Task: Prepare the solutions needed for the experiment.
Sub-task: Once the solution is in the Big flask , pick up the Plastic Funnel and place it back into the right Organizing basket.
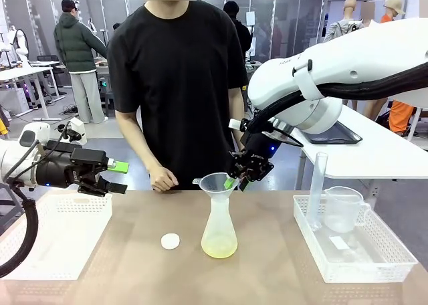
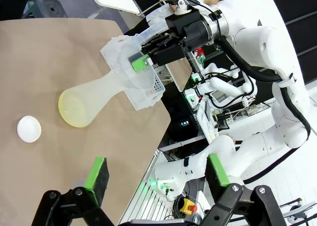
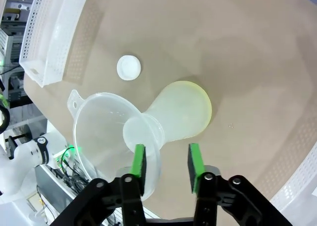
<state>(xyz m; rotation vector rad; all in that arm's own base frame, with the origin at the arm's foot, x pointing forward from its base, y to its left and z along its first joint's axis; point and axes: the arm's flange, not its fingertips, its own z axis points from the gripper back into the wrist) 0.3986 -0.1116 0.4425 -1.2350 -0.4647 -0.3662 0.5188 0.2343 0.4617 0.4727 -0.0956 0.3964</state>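
Though apart from it, solutions (image 1: 219, 250) beneath right claw (image 1: 235, 180).

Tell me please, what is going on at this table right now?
The right gripper has its jaws on either side of the rim of the funnel, which sits in the neck of the conical flask. A shallow yellow-green solution lies in the flask. The left gripper hovers open and empty by a white basket. A person's hand rests on the table at its far edge.

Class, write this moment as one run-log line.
left pincer: open, holding nothing | right pincer: pads apart, straddling funnel rim | funnel: seated in flask | flask: shallow yellow-green solution
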